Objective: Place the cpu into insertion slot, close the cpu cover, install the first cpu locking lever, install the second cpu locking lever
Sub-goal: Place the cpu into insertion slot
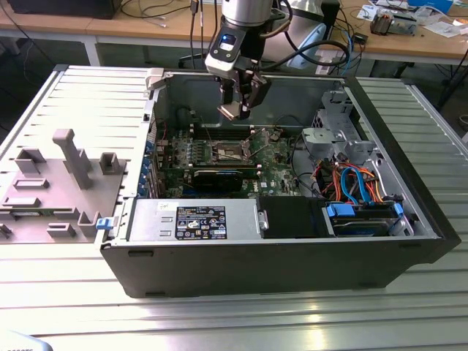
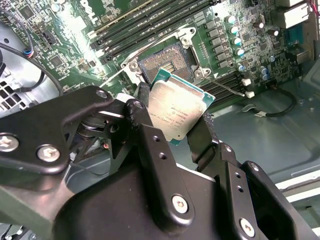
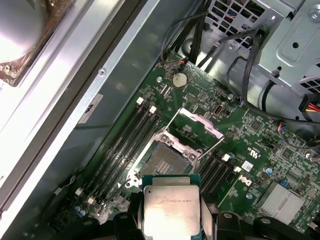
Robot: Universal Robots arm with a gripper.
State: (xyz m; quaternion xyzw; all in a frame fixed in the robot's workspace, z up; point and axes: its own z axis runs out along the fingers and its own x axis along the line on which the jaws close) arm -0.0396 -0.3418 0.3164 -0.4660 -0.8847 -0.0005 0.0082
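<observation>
Open computer case [image 1: 292,259] lying on its side, green motherboard [image 3: 250,167] inside, the gripper [image 2: 174,116] hanging over it, the cpu cover [image 3: 200,118] tilted up off the bare insertion slot [image 3: 162,161], and there's the cpu [image 2: 177,111], pinched by its edges between the fingers, in the air above that slot.

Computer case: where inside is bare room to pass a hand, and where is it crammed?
Bare: the open insertion slot between the memory slots, and the grey case panel beside the motherboard. Crowded: the cables by the drive cage.
</observation>
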